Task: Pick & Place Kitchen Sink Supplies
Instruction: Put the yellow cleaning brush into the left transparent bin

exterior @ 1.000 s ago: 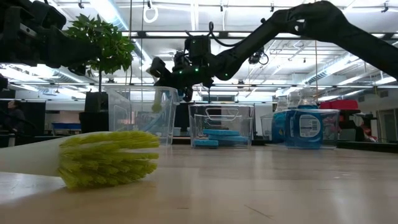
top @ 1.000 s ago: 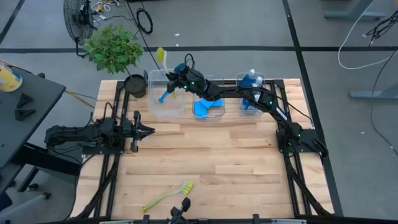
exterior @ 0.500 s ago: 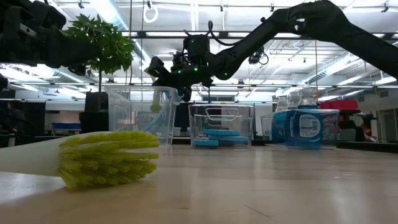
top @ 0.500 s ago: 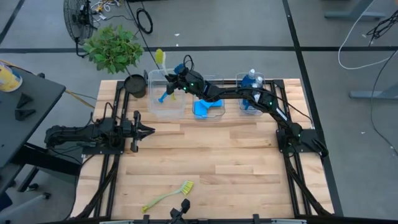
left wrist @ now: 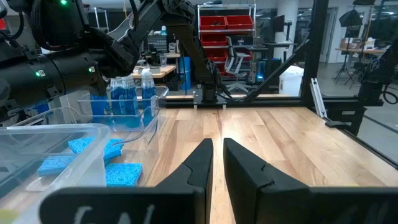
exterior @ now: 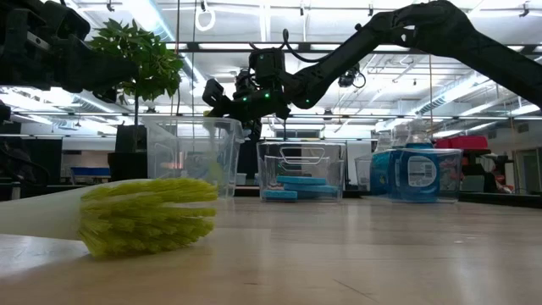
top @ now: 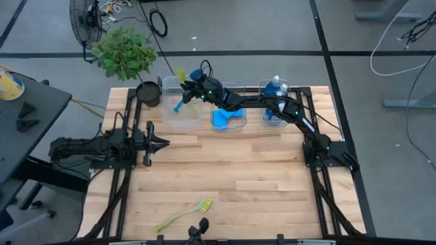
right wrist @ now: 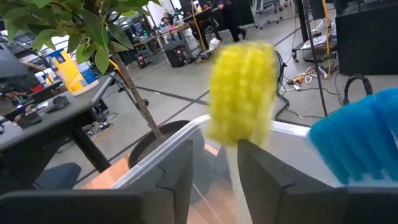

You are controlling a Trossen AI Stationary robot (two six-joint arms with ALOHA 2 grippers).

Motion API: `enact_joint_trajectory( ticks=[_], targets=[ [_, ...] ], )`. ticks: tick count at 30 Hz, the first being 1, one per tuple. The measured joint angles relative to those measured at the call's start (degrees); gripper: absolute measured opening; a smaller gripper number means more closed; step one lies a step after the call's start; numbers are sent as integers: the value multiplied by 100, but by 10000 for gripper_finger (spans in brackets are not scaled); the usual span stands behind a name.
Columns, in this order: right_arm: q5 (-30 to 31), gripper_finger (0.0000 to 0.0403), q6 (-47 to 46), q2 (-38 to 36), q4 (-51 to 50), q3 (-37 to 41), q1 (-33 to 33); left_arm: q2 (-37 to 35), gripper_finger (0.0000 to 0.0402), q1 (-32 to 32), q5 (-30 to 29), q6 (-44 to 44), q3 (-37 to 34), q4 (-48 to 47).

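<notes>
Wood planks form the surface (top: 245, 170), a pale slatted top framed by dark rails, standing on a grey floor crossed by dark lines. Nearest, by the front edge, lies one yellow-green brush (top: 185, 214), bristles up close in the low view (exterior: 144, 216). Midway along the left edge waits the left pincer (top: 158, 142), its fingers narrowly parted with nothing between them. Along the far edge stand three clear bins in a row. The left bin (top: 182, 117) holds one blue brush (top: 181, 103). The middle bin (top: 240, 121) holds blue sponges (top: 223, 119); three show in the left wrist view. The right bin (top: 271, 116) holds blue bottles (top: 276, 87), too crowded to count. Above the left bin hangs the right pincer (top: 189, 87), fingers apart, with a second yellow-green brush (right wrist: 241, 93) blurred between them; whether they touch it cannot be told. At the far left corner stands one potted plant (top: 125, 52). Beyond are shelves, desks and ceiling lights.
</notes>
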State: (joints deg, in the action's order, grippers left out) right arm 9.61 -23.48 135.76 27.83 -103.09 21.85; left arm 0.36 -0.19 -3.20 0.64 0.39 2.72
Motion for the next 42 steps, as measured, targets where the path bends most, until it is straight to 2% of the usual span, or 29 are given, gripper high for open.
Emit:
enact_joint_trajectory(
  ticks=[6, 16, 22, 34, 42],
  targets=[
    [-4, 142, -4, 0, 2, 0, -2, 0, 44, 0, 0, 0, -1, 0],
    [-38, 144, 274, -281, 2, 0, -92, -2, 44, 0, 0, 1, -1, -1],
    [-590, 144, 534, -611, -301, 0, -250, -2, 44, 1, 2, 1, 1, -1],
    [-1713, 144, 824, -1415, -1617, 0, -695, -2, 44, 0, 0, 0, 1, 0],
    [-1984, 144, 1554, -1873, -2507, 0, -1174, 0, 44, 0, 0, 2, -1, -2]
  ],
)
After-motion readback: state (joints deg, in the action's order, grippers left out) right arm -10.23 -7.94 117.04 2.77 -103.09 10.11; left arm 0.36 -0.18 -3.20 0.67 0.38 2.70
